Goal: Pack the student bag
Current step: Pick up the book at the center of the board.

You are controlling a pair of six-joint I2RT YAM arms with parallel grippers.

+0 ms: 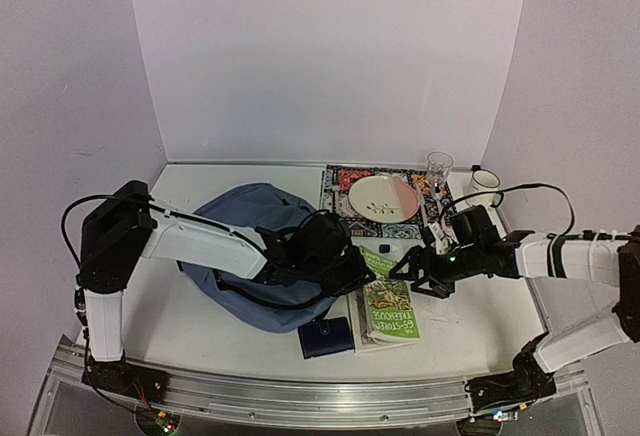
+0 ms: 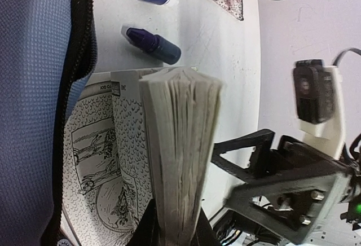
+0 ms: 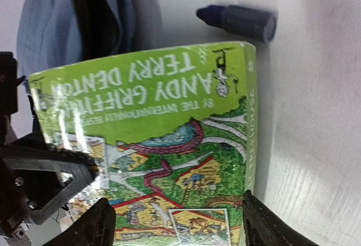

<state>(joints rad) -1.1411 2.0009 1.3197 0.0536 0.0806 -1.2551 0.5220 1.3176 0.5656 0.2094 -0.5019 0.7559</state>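
White table [image 1: 185, 316] with student bag [image 1: 240, 226], patterned mat [image 1: 338, 182], wallet [image 1: 325, 337], mug [image 1: 484, 185], markers [image 2: 153, 44]

The glossy lime-green paperback book [image 3: 169, 139] bears upside-down white cover lettering, "ANDY GRIFFITHS" and "TERRY DENTON", the first name partly lost in glare. In the overhead view its title reads "65-STOREY TREEHOUSE".

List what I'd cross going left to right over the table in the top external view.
student bag → dark navy wallet → green book → glass → white mug
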